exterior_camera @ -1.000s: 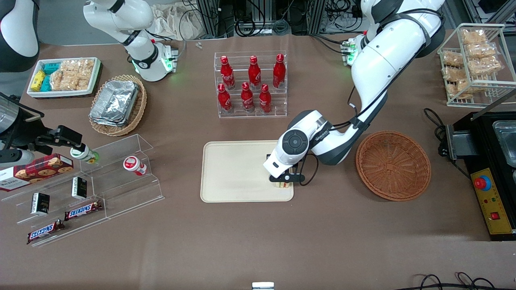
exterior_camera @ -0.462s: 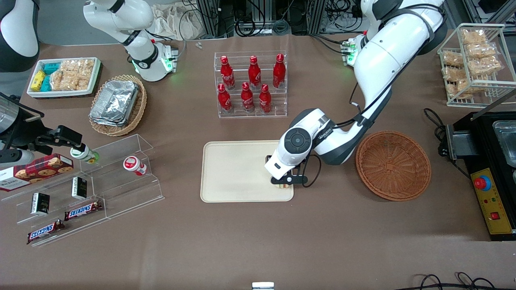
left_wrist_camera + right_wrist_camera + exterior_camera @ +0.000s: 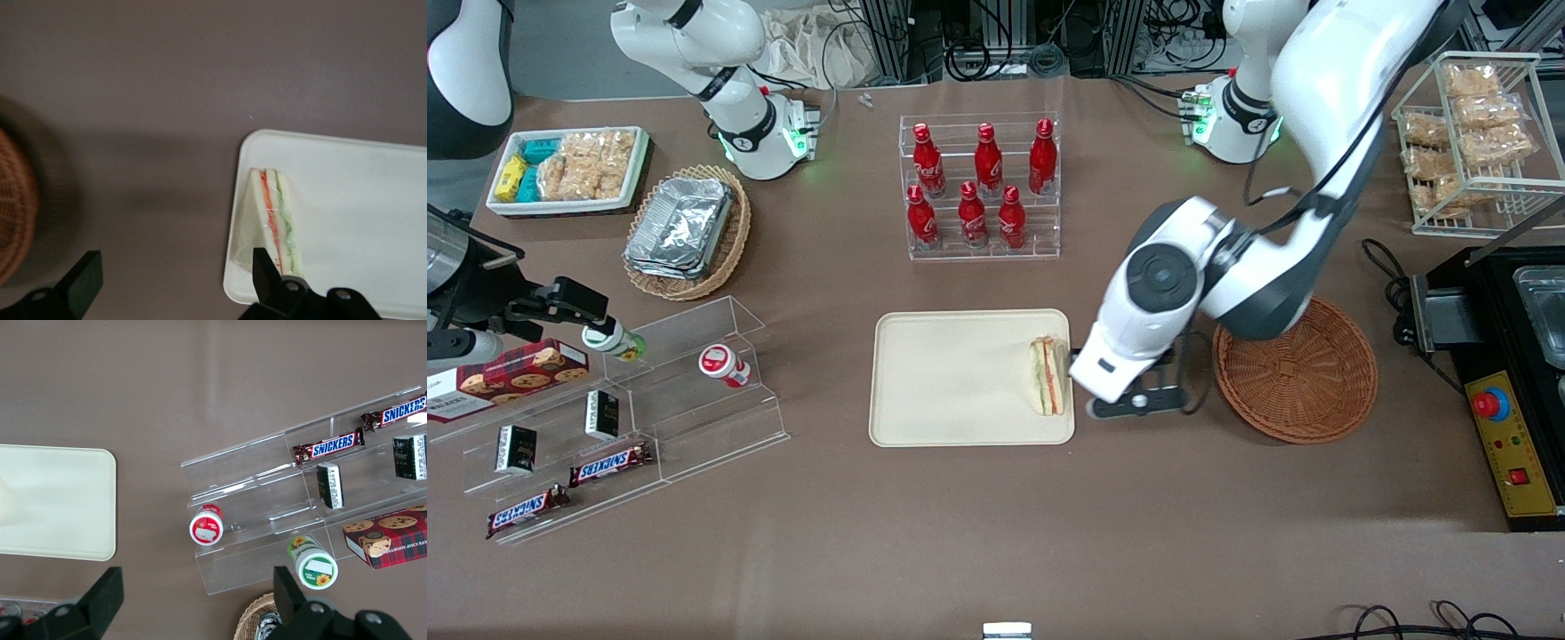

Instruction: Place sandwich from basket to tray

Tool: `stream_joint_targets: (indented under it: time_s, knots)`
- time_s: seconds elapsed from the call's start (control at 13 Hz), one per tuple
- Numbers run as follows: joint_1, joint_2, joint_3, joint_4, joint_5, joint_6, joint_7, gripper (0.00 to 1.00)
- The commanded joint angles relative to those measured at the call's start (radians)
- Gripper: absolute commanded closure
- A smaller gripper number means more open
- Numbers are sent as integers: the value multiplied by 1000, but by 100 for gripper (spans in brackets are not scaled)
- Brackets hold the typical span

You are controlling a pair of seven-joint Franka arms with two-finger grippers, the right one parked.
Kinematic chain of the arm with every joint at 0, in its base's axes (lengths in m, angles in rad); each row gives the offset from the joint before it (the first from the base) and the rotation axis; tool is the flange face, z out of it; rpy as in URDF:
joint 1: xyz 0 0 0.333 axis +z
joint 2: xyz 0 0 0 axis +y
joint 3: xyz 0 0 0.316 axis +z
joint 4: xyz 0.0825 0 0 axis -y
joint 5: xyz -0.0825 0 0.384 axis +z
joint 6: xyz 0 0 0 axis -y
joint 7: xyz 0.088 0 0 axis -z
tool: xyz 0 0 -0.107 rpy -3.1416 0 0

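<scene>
The sandwich (image 3: 1048,375) is a pale wedge with orange and green layers. It lies on the cream tray (image 3: 951,373), at the tray's end nearest the basket (image 3: 1294,364). The round reddish-brown basket holds nothing. My left gripper (image 3: 1138,406) is open and empty, raised over the bare table between the tray and the basket. In the left wrist view the sandwich (image 3: 273,220) rests just inside the tray's rim (image 3: 360,200), beside one fingertip (image 3: 263,267). The gripper (image 3: 173,277) spans brown table, and the basket's edge (image 3: 13,207) shows too.
A clear rack of red bottles (image 3: 978,187) stands farther from the camera than the tray. An acrylic shelf with snacks (image 3: 649,391), a tan basket of foil containers (image 3: 685,227) and a white bin (image 3: 569,169) lie toward the parked arm's end. A wire rack (image 3: 1472,133) and a black box (image 3: 1503,409) lie toward the working arm's end.
My gripper let go of the sandwich, rose and moved off the tray toward the basket. The sandwich now lies on the tray.
</scene>
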Motion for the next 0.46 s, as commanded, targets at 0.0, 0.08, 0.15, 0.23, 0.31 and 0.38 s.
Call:
stream_joint_targets:
  time_s: [0.0, 0.08, 0.15, 0.23, 0.31, 0.38]
  knots:
    - [49, -133, 3, -35, -1, -90, -12, 0]
    - [94, -163, -2, -41, -6, -100, -6, 0]
    - [126, -197, 0, -46, -41, -104, 1, 0]
    - [149, -226, 1, -50, -60, -104, 1, 0]
    - [166, -240, 0, -50, -63, -106, -2, 0]
    - [169, -252, 0, -50, -64, -121, -1, 0]
